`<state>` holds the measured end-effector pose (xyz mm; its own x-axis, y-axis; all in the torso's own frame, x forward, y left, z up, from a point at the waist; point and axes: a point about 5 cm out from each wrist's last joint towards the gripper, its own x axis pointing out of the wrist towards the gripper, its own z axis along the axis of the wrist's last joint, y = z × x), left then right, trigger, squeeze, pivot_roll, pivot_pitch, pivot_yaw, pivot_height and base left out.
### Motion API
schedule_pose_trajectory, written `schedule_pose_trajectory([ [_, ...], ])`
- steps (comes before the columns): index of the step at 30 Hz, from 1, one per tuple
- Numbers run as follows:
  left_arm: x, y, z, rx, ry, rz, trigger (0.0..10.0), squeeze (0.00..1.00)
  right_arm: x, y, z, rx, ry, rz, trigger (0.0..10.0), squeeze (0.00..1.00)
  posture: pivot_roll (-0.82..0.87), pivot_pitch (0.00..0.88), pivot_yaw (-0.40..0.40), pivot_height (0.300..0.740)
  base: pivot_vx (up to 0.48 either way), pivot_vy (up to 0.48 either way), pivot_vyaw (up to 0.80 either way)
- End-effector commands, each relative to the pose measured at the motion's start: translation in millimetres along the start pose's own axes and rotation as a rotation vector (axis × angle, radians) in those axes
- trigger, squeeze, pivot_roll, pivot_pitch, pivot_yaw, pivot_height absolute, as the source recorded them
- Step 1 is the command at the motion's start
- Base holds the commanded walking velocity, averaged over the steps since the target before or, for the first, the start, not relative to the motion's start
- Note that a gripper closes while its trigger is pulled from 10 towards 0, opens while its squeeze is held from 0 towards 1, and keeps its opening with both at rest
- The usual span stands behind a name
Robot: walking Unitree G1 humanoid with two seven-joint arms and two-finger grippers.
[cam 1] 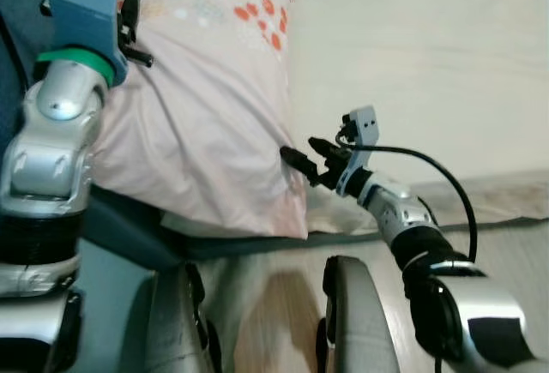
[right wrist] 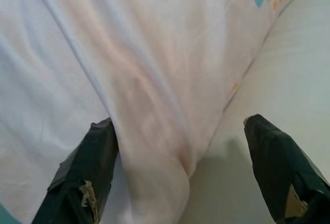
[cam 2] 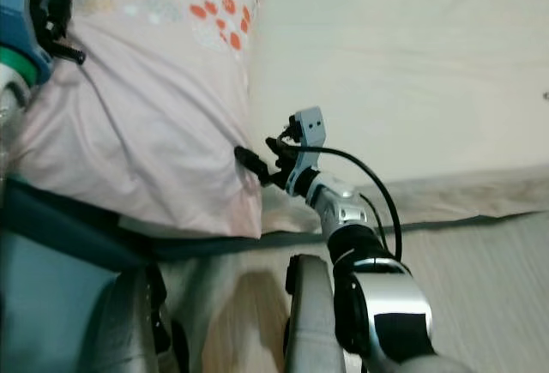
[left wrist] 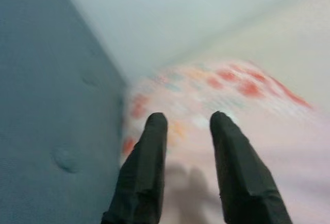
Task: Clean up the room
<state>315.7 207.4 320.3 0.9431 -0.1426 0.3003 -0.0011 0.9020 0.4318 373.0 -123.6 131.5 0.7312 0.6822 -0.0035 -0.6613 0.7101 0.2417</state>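
Note:
A pale pink pillow (cam 1: 206,107) with red and orange dots at its far end lies on the bed, against a blue padded headboard (left wrist: 51,105). My left gripper (cam 1: 135,34) is at the pillow's far left edge; the left wrist view shows it open (left wrist: 188,121) high above the dotted fabric (left wrist: 247,105). My right gripper (cam 1: 304,152) is at the pillow's near right corner. In the right wrist view it stands wide open (right wrist: 178,123), with the pillow's folded edge (right wrist: 129,54) between its fingers.
Cream bed sheet (cam 1: 412,64) stretches right of the pillow. The mattress edge (cam 1: 497,193) runs across, with pale wood floor (cam 1: 515,253) below it. A dark teal bed frame (cam 1: 129,227) lies under the pillow's near side. My own legs (cam 1: 352,313) stand at the bed's side.

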Motion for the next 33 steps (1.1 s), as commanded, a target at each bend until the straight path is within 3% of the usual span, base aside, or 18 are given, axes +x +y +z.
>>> schedule_pose_trajectory([
  [1,-8.3,3.1,-0.6,-0.007,0.016,-0.066,10.0,0.00,-4.0,0.1,-7.9,0.014,0.013,0.006,10.0,0.00,0.08,0.131,0.052,0.550,0.000,0.000,0.00],
  [4,-24.5,8.2,-3.2,-0.022,0.018,-0.156,10.0,0.00,-7.5,-0.8,-11.8,0.010,0.021,0.005,10.0,0.00,0.09,0.127,0.045,0.550,0.000,0.000,0.00],
  [6,-33.7,4.0,0.7,-0.084,-0.024,-0.225,10.0,0.00,-10.3,-1.8,-9.7,-0.024,0.001,0.000,10.0,0.00,0.09,0.120,0.037,0.550,0.000,0.000,0.00],
  [10,-32.9,-4.8,9.5,-0.157,-0.084,-0.235,10.0,0.00,-12.3,-1.8,-2.6,-0.063,-0.048,-0.003,10.0,0.00,0.09,0.119,0.029,0.550,0.000,0.000,0.00],
  [11,-28.5,-17.4,16.7,-0.226,-0.124,-0.228,10.0,0.00,-13.9,-1.6,4.9,-0.080,-0.111,-0.021,10.0,0.00,0.08,0.114,0.029,0.550,0.000,0.000,0.00],
  [12,-28.5,-17.4,16.7,-0.226,-0.124,-0.228,10.0,0.00,-13.9,-1.6,4.9,-0.080,-0.111,-0.021,10.0,0.00,0.08,0.114,0.029,0.550,0.000,0.000,0.00],
  [14,-23.0,-41.3,23.4,-0.272,-0.150,-0.231,10.0,0.00,-17.6,-1.6,15.0,-0.103,-0.205,-0.070,10.0,0.00,0.07,0.108,0.032,0.550,0.000,0.000,0.00],
  [15,-19.8,-62.0,14.2,-0.210,-0.103,-0.245,10.0,0.00,-20.8,-0.3,16.0,-0.128,-0.235,-0.102,10.0,0.00,0.05,0.105,0.039,0.550,0.000,0.000,0.00],
  [16,-19.8,-62.0,14.2,-0.210,-0.103,-0.245,10.0,0.00,-20.8,-0.3,16.0,-0.128,-0.235,-0.102,10.0,0.00,0.05,0.105,0.039,0.550,0.000,0.000,0.00],
  [18,-22.0,-84.9,-6.8,-0.103,-0.022,-0.297,10.0,0.00,-27.5,5.9,6.5,-0.134,-0.243,-0.138,10.0,0.00,0.03,0.105,0.042,0.550,0.000,0.000,0.00],
  [20,-22.0,-84.9,-6.8,-0.103,-0.022,-0.297,10.0,0.00,-27.5,5.9,6.5,-0.134,-0.243,-0.138,10.0,0.00,0.03,0.105,0.042,0.550,0.000,0.000,0.00],
  [22,-30.4,-85.2,-19.4,-0.080,0.033,-0.374,10.0,0.00,-34.8,9.1,-17.4,-0.065,-0.198,-0.178,10.0,0.00,0.04,0.112,0.041,0.550,0.000,0.000,0.00],
  [23,-30.4,-85.2,-19.4,-0.080,0.033,-0.374,10.0,0.00,-34.8,9.1,-17.4,-0.065,-0.198,-0.178,10.0,0.00,0.04,0.112,0.041,0.550,0.000,0.000,0.00],
  [25,-50.7,-72.5,-28.3,-0.060,0.075,-0.490,10.0,0.00,-38.2,13.6,-45.8,0.019,-0.138,-0.223,10.0,0.00,0.05,0.119,0.041,0.550,0.000,0.000,0.00],
  [27,-58.9,-68.1,-30.9,-0.047,0.092,-0.532,10.0,0.00,-38.3,16.0,-54.6,0.053,-0.119,-0.233,10.0,0.00,0.05,0.119,0.041,0.550,0.000,0.000,0.00],
  [29,-79.1,-67.8,-44.7,-0.047,0.177,-0.599,10.0,0.00,-27.2,33.8,-62.3,-0.019,-0.070,-0.121,10.0,0.00,0.08,0.134,0.044,0.550,0.000,0.000,0.00],
  [32,-84.5,-70.0,-49.5,-0.059,0.204,-0.610,10.0,0.00,-23.3,41.8,-62.6,-0.057,-0.057,-0.069,10.0,0.00,0.08,0.135,0.045,0.550,0.000,0.000,0.00],
  [33,-94.4,-75.7,-53.8,-0.071,0.228,-0.667,10.0,0.00,-13.5,52.7,-61.9,-0.123,-0.026,0.010,10.0,0.00,0.08,0.142,0.041,0.550,0.000,0.000,0.00],
])
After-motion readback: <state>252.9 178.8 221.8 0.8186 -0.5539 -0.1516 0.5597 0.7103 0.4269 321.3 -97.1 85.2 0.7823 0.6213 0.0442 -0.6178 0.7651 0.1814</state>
